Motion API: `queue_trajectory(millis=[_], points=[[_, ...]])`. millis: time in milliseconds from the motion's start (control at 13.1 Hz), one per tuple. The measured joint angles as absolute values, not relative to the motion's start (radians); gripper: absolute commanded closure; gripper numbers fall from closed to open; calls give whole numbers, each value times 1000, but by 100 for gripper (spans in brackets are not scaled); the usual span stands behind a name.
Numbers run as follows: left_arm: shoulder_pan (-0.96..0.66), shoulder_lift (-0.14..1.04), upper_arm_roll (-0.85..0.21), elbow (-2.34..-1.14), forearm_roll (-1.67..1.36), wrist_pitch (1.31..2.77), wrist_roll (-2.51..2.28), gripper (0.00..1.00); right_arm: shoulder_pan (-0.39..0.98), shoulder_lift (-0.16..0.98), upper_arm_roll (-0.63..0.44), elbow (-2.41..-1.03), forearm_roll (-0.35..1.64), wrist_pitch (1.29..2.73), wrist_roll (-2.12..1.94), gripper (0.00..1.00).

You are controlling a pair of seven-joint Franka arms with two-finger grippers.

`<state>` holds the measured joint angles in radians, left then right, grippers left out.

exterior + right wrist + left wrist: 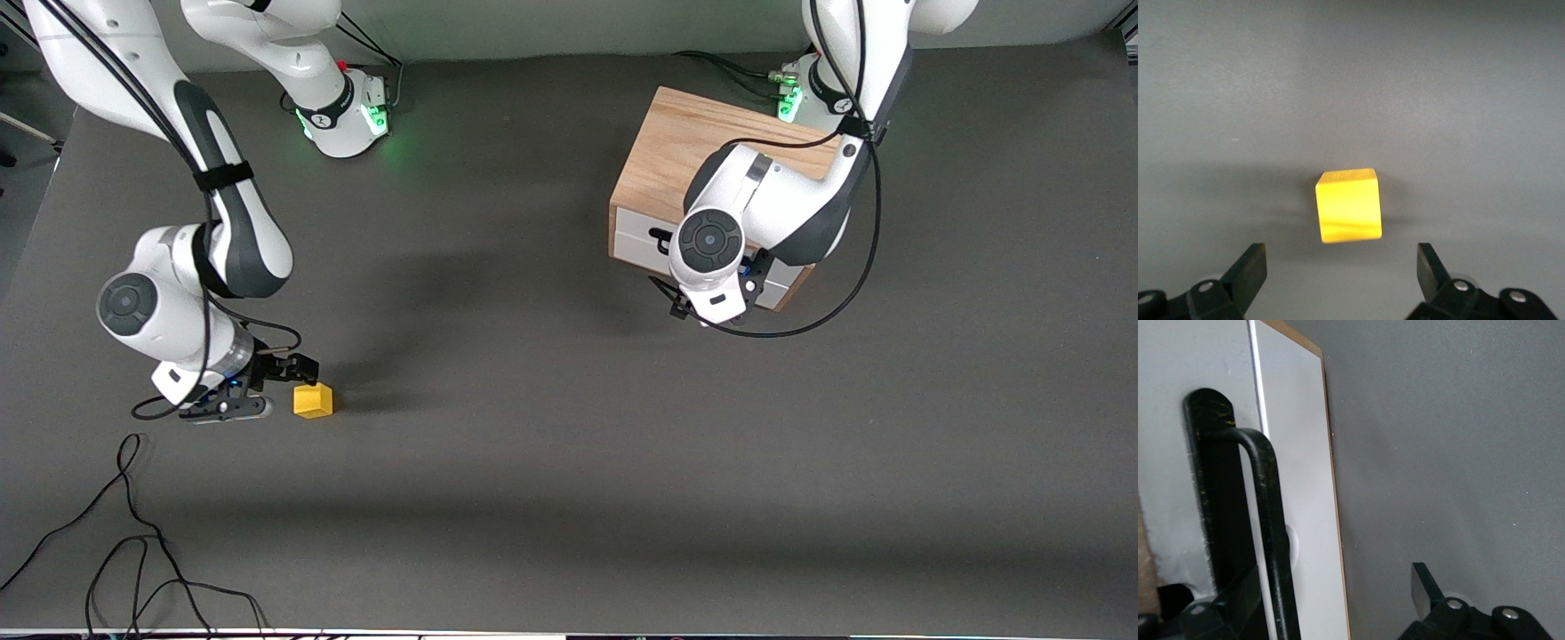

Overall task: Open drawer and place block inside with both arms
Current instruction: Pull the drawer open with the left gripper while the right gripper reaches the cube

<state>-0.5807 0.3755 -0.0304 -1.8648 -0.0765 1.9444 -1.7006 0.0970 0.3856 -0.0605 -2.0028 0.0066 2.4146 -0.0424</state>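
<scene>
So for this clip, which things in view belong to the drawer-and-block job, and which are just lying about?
Part of the job:
- drawer, shut, in its wooden cabinet
- black bar handle, left hand open around it
- yellow block on the table
- right hand, open, beside the block

Just lying about:
- loose black cables on the table near the front camera

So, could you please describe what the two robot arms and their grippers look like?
Both arms are glossy white with dark grey bands and round grey joint caps. The left arm and the right arm each carry a loose black cable, strapped on with a black band, and green lights glow at their bases. The left gripper and the right gripper are black, with two flat, tapered fingers.
</scene>
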Motion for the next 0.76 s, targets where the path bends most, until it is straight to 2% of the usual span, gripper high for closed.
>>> queue_trajectory(millis=[765], points=[[-578, 410, -22, -1824, -76, 1961, -1682, 0, 96, 519, -61, -2019, 3, 2579, -44, 0]])
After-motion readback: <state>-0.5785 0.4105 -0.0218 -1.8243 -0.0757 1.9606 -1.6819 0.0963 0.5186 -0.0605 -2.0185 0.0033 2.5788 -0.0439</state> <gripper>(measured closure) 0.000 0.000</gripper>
